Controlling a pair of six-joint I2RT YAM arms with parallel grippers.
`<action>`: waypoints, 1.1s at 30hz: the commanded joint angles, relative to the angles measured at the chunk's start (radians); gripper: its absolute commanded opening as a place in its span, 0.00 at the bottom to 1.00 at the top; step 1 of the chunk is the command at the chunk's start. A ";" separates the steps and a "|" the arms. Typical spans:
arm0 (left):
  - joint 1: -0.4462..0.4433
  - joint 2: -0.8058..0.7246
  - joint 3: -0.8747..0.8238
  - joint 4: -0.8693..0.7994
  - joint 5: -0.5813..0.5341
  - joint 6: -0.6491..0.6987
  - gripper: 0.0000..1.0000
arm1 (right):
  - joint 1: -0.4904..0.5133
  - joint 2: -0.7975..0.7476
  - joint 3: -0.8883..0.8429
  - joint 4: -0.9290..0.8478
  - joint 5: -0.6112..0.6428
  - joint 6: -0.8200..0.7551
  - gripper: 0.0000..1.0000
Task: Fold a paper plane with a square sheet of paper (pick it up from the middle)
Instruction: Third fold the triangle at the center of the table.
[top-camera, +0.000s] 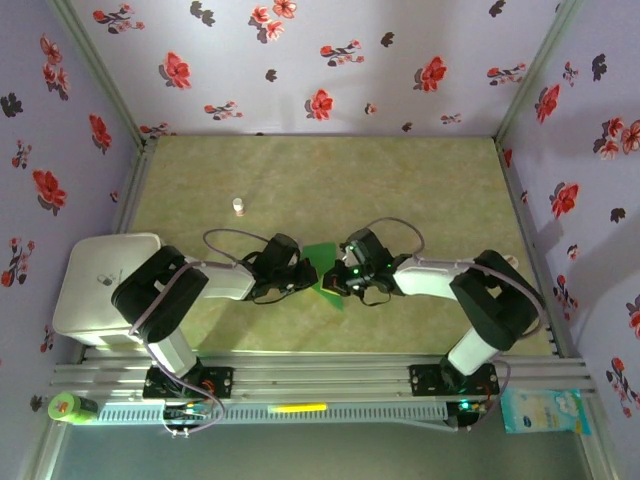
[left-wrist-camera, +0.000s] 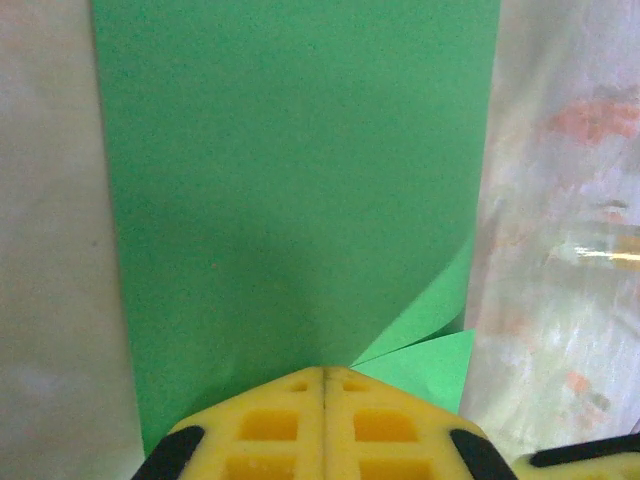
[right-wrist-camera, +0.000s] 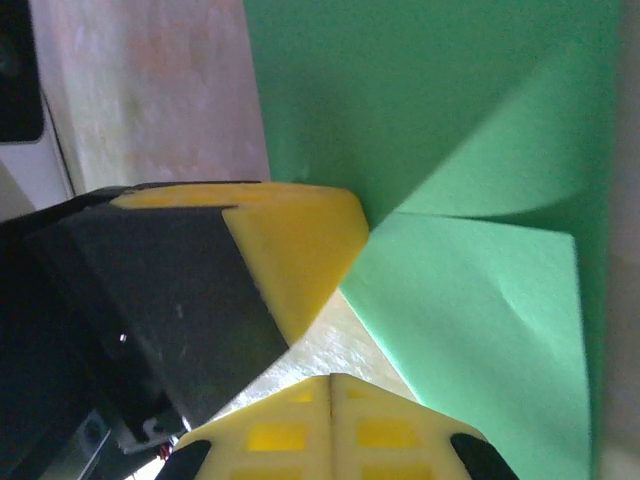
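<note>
The square sheet of paper (top-camera: 320, 262) is bright green and lies on the table between the two arms. In the left wrist view the paper (left-wrist-camera: 300, 180) runs away from me as a wide flat band. One triangular flap is folded in at one end. My left gripper (top-camera: 306, 277) is shut, its yellow fingertips (left-wrist-camera: 300, 390) pressed together right at the paper's near edge, on or just above it. My right gripper (right-wrist-camera: 332, 377) is shut over bare table beside the flap, close to the left gripper's yellow finger (right-wrist-camera: 295, 240).
A tiny white bottle (top-camera: 238, 206) stands on the mat behind the left arm. A white box (top-camera: 105, 285) sits at the left edge. Flowered walls (top-camera: 320, 70) close in the back and both sides. A yellow pen (top-camera: 298, 408) lies on the front rail.
</note>
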 joint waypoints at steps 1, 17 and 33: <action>0.003 0.031 -0.023 -0.075 -0.028 0.005 0.00 | 0.018 0.044 0.038 -0.038 0.015 -0.012 0.00; 0.010 0.029 -0.027 -0.074 -0.023 0.004 0.00 | 0.020 0.003 -0.059 -0.075 0.087 -0.019 0.00; 0.011 0.023 -0.027 -0.085 -0.020 0.002 0.00 | 0.048 0.092 0.034 0.042 0.032 0.024 0.00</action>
